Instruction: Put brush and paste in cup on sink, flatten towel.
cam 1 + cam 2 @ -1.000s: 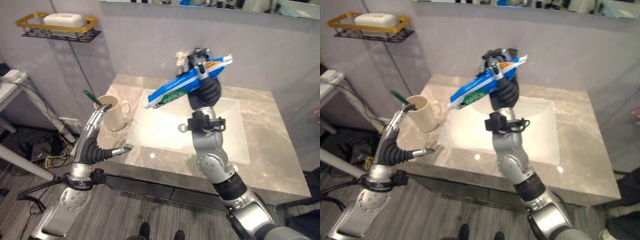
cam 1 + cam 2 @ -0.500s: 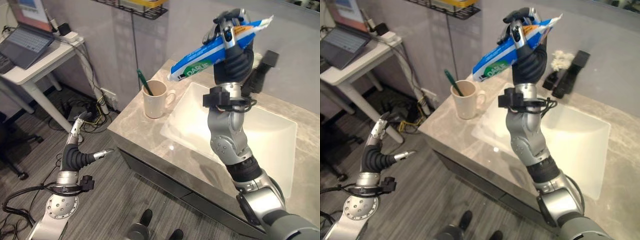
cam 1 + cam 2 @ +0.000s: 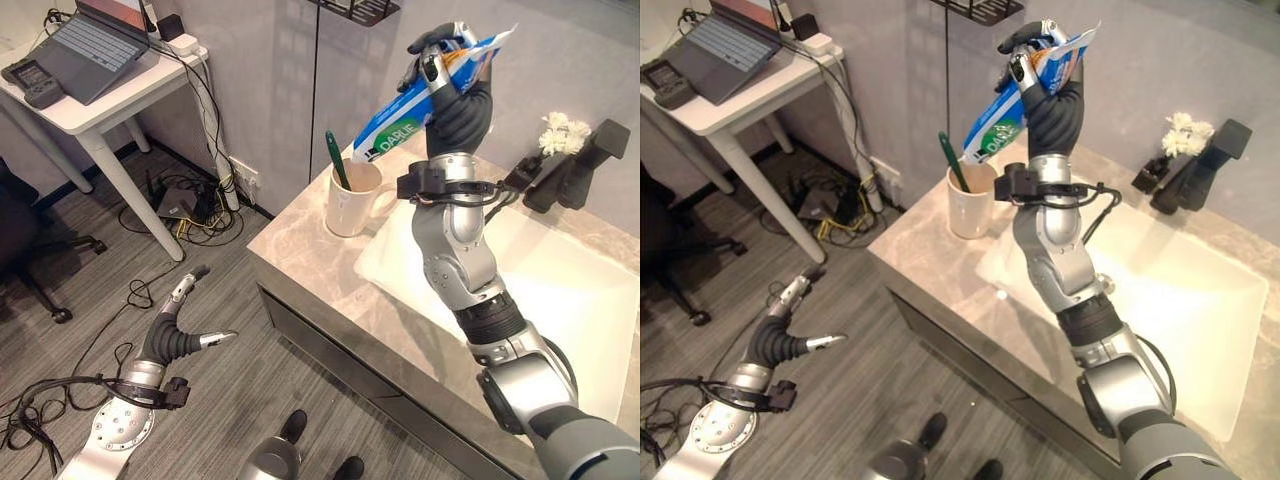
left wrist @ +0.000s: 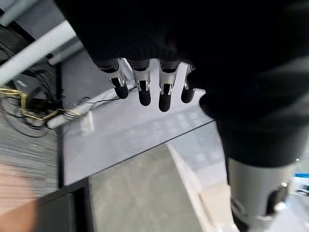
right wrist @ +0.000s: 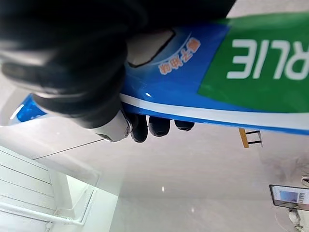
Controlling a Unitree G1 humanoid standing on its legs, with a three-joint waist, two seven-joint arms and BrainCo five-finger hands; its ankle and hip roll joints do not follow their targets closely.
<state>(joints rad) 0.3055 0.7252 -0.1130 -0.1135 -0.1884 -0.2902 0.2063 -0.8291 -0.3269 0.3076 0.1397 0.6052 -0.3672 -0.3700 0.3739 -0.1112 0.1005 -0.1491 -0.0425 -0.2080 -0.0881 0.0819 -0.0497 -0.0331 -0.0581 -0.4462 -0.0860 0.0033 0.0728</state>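
My right hand [image 3: 455, 95] is raised high and shut on a blue, white and green toothpaste tube [image 3: 415, 105], which slants down with its cap end just above the cream mug [image 3: 350, 198]. The tube also crosses the right wrist view [image 5: 231, 82]. A green toothbrush [image 3: 337, 160] stands in the mug, which sits on the marble counter [image 3: 320, 270] left of the white sink basin [image 3: 560, 300]. My left hand [image 3: 180, 335] hangs low over the floor, well left of the counter, fingers straight and open, as in the left wrist view [image 4: 149, 87].
A black faucet [image 3: 575, 170] with a white fluffy item [image 3: 558, 130] stands at the back of the sink. A white desk [image 3: 90, 90] with a laptop [image 3: 95, 35] stands far left, cables [image 3: 190, 215] on the floor beneath. A shoe tip [image 3: 290, 430] shows near the counter's front.
The camera has shifted, so the scene sits further right. My right hand has brought the tube closer over the mug. My left hand has dropped lower, away from the counter.
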